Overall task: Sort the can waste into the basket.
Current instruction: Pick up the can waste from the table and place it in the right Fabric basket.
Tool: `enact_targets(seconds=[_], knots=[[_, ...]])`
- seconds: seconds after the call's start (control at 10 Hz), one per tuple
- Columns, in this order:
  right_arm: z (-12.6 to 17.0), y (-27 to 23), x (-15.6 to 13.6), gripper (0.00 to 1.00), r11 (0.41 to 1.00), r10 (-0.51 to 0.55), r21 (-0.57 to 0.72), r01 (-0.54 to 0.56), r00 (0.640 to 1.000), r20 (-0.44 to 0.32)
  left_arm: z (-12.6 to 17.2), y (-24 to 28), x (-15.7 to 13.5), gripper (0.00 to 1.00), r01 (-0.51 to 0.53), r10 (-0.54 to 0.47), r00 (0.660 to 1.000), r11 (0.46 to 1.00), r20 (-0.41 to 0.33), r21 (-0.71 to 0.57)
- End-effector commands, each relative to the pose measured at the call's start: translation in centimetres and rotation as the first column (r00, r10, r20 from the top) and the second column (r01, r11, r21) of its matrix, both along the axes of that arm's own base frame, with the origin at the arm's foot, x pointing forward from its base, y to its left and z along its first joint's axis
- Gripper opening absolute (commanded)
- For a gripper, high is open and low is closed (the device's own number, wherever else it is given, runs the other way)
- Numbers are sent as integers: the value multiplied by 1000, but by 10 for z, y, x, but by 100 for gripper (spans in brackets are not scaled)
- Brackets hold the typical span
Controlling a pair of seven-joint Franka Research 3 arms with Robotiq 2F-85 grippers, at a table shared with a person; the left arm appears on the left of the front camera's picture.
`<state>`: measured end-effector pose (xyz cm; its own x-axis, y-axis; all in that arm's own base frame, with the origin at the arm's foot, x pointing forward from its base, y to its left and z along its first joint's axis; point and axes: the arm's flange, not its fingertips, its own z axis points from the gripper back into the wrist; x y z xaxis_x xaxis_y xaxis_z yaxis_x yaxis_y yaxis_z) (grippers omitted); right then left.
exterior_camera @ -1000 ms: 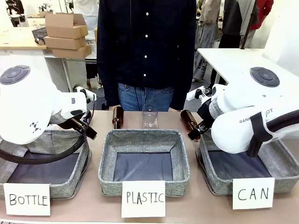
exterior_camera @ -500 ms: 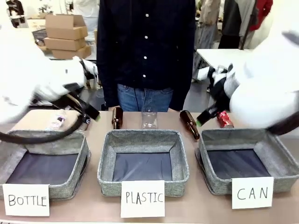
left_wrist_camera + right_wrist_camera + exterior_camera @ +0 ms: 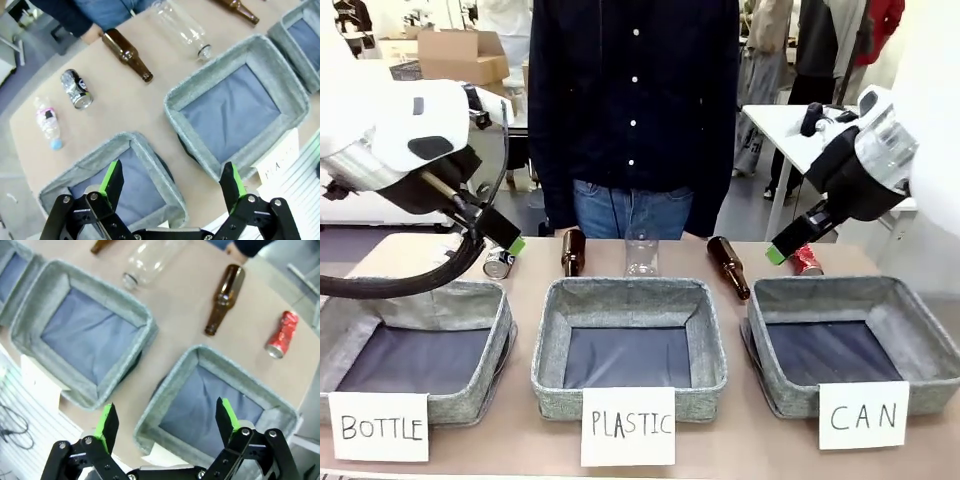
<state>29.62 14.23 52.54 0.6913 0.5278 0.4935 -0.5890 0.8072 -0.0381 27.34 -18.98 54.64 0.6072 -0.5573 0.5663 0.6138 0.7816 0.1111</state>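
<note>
The dented red can [image 3: 807, 260] lies on the table just behind the CAN basket [image 3: 820, 289]; the right wrist view shows the red can [image 3: 281, 334] beyond that basket's bare dark bottom [image 3: 210, 405]. Behind the BOTTLE basket lies the black can [image 3: 498, 262], also seen from the left wrist as the black can [image 3: 76, 88]. My right gripper [image 3: 780, 250] hangs open high above the table, holding nothing. My left gripper [image 3: 510, 243] hovers open and empty high above the table. From the wrists, left gripper [image 3: 172, 182] and right gripper [image 3: 165, 422] are spread wide, high over the baskets.
Two brown bottles [image 3: 572, 250] [image 3: 728, 266] and a clear plastic bottle [image 3: 642, 255] lie behind the PLASTIC basket [image 3: 628, 289]. A small crushed plastic bottle [image 3: 47, 122] lies far left, past the BOTTLE basket [image 3: 420, 296]. A person stands at the far edge.
Both arms have risen and swung outward from low over the baskets. The two cans behind the baskets have come into view.
</note>
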Motion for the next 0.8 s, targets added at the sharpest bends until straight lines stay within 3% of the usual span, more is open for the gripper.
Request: enact_targets(seconds=[0.0,0.1,0.2,0.3,0.4,0.5,0.7], knots=[[18,-16,-17,100,980,-16,200,22,999,-34,13,13,-9,100,101,-117,986,986,-121,-131],[28,-52,-28,100,852,0,518,79,989,-151,24,42,-5,100,115,-203,950,934,-236,-339],[30,-84,-32,100,721,41,681,130,973,-229,31,90,0,100,63,-283,906,827,-316,-559],[26,-112,-34,100,585,85,797,150,966,-244,30,131,5,100,15,-338,883,715,-327,-699],[17,-136,-33,100,485,100,853,192,957,-272,19,169,5,100,-43,-347,891,579,-293,-814],[8,-149,-31,100,448,65,860,247,950,-306,7,191,4,100,-82,-324,909,481,-264,-873],[-6,-164,-26,100,410,10,853,322,934,-357,-8,215,-2,100,-123,-276,932,374,-236,-919]])
